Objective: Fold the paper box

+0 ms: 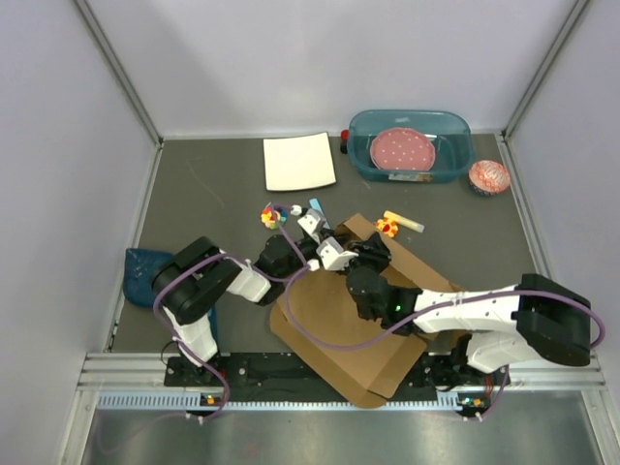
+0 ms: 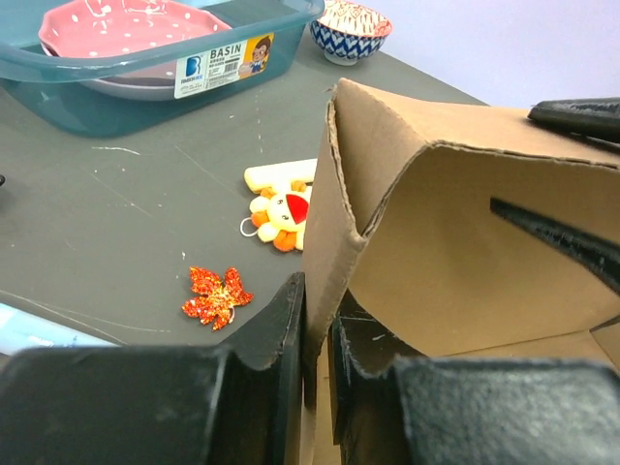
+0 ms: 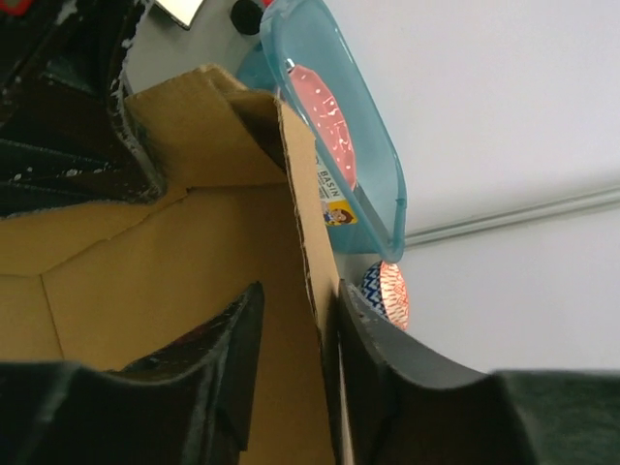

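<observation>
The paper box is brown corrugated cardboard lying near the table's front, with its far end folded up into walls. My left gripper is at that raised far corner. In the left wrist view it is shut on the edge of an upright box wall. My right gripper is just beside it. In the right wrist view it straddles another upright wall: the right finger touches the cardboard and the left finger stands clear, so it is open.
A teal tub with a pink plate stands at the back, a patterned bowl to its right and a white sheet to its left. Small toys and an orange leaf lie just beyond the box. A blue bag lies far left.
</observation>
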`<state>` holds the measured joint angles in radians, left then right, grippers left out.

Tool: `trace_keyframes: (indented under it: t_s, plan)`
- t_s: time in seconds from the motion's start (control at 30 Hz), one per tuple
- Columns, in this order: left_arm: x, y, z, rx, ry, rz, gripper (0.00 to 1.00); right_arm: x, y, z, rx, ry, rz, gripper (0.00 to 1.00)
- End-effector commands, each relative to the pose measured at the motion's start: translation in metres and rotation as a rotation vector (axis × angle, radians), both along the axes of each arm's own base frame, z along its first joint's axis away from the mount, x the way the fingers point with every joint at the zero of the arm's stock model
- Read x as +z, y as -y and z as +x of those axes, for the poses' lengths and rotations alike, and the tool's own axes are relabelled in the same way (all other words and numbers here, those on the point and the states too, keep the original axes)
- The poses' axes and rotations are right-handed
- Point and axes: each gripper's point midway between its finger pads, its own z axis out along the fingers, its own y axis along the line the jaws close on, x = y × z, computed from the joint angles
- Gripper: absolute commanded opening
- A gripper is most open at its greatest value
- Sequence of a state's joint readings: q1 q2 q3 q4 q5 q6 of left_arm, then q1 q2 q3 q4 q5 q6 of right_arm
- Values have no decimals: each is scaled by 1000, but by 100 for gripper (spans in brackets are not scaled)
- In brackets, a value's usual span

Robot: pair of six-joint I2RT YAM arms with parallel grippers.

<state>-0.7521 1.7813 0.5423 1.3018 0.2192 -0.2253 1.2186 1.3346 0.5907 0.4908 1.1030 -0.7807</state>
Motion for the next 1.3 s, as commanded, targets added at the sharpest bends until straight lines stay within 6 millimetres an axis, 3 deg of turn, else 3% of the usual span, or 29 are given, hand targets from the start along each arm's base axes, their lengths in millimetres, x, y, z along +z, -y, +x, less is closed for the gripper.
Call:
trace_keyframes:
  t_s: [0.0, 0.2, 0.3, 0.47, 0.87, 1.27]
  plan:
    - [41, 8, -2, -24, 102, -88, 15, 17, -10, -8, 26, -20, 84, 44]
    - [40, 6, 0, -9, 82, -80, 15, 49, -13, -14, 35, -88, 206, 64]
    - [38, 5, -2, -7, 77, -73, 15, 67, -13, -16, 42, -81, 258, 67]
    - [41, 2, -1, 11, 82, -57, 15, 79, -3, -20, 43, -80, 306, 69]
    - [43, -20, 10, 137, 70, 14, 13, 78, 5, -39, 162, -159, 482, 75]
    - [33, -50, 29, 337, 0, 22, 11, 97, -14, -68, 396, -258, 705, 79]
